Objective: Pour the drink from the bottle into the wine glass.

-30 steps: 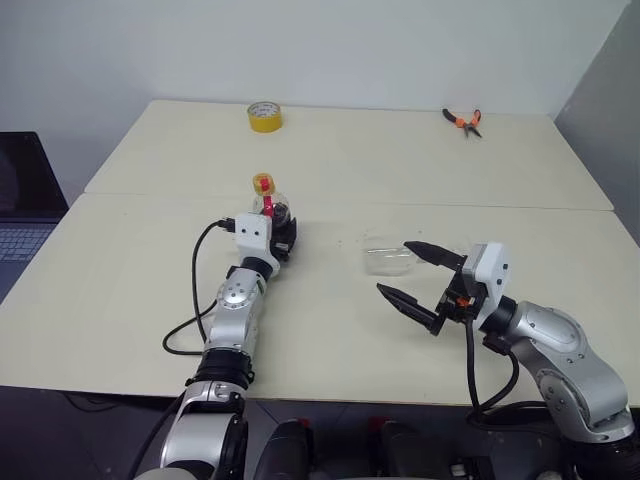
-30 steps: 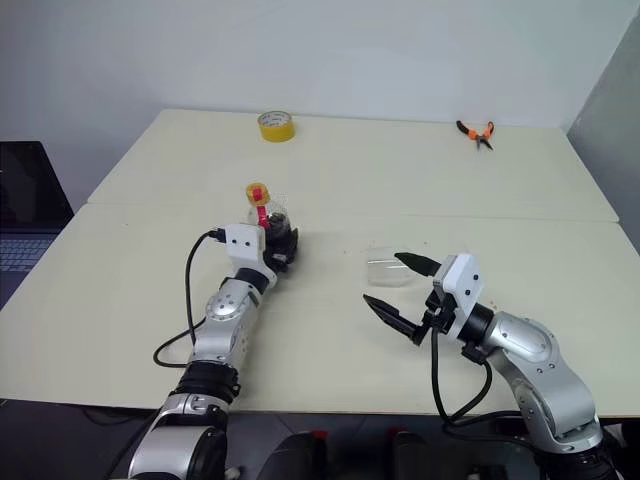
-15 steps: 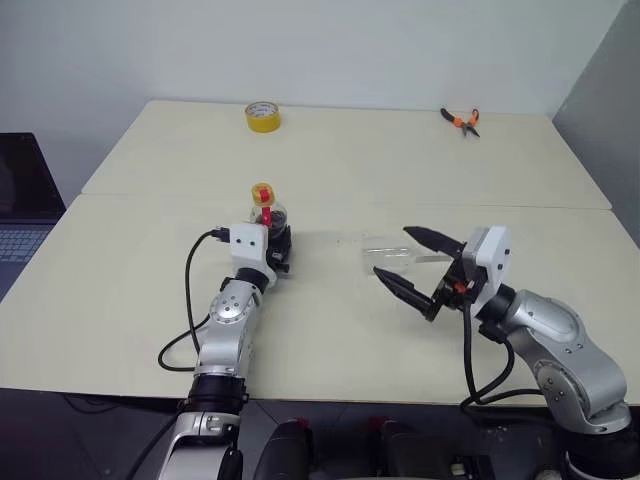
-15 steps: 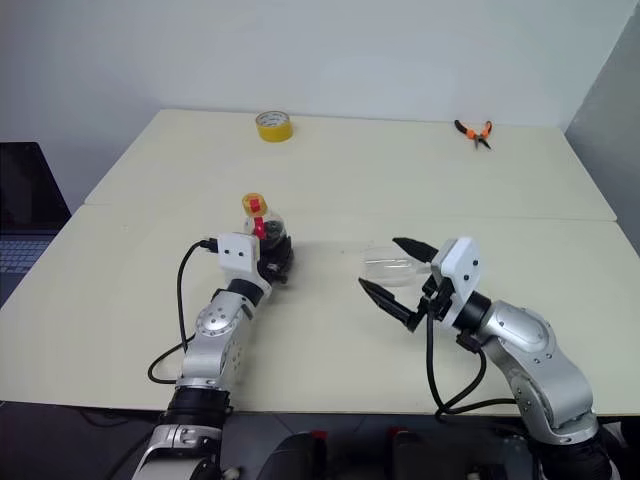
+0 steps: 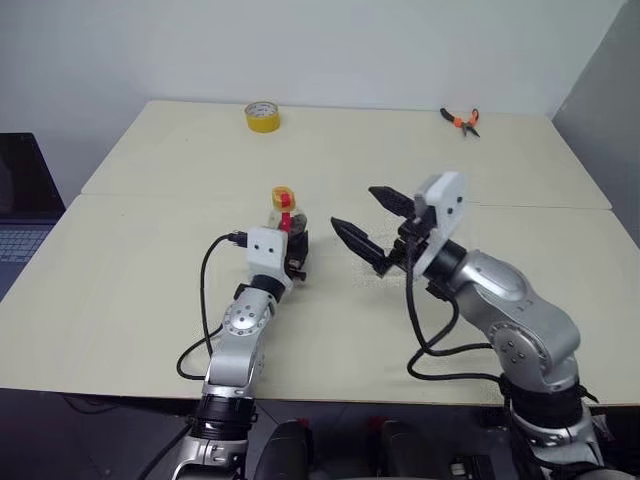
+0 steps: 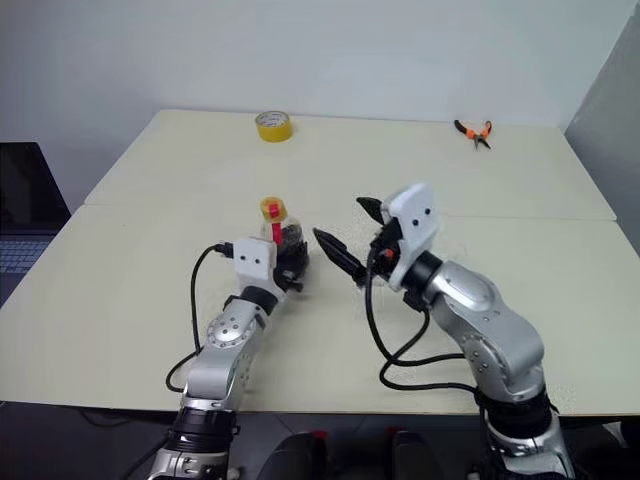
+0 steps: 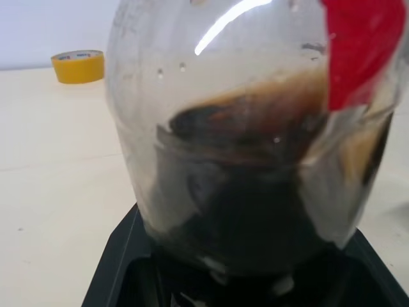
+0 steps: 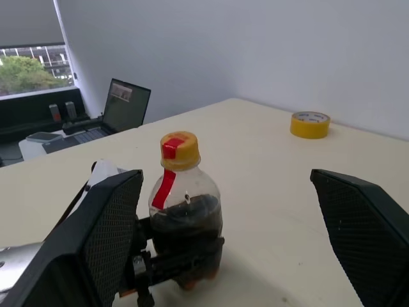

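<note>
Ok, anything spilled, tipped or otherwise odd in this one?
Nothing stands out. The bottle is upright in the left end effector, yellow cap on, the drink inside. The right end effector is open beside it. A tape roll and pliers lie far back on the table.

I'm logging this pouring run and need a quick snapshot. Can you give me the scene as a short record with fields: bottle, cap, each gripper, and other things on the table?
bottle: upright, dark drink in its lower part
cap: yellow, on
left gripper: shut on the bottle's body
right gripper: open, raised beside the bottle, fingers pointing at it, not touching
tape roll: yellow, far side of table
pliers: orange-handled, far right of table
table: pale, two tops joined
</note>
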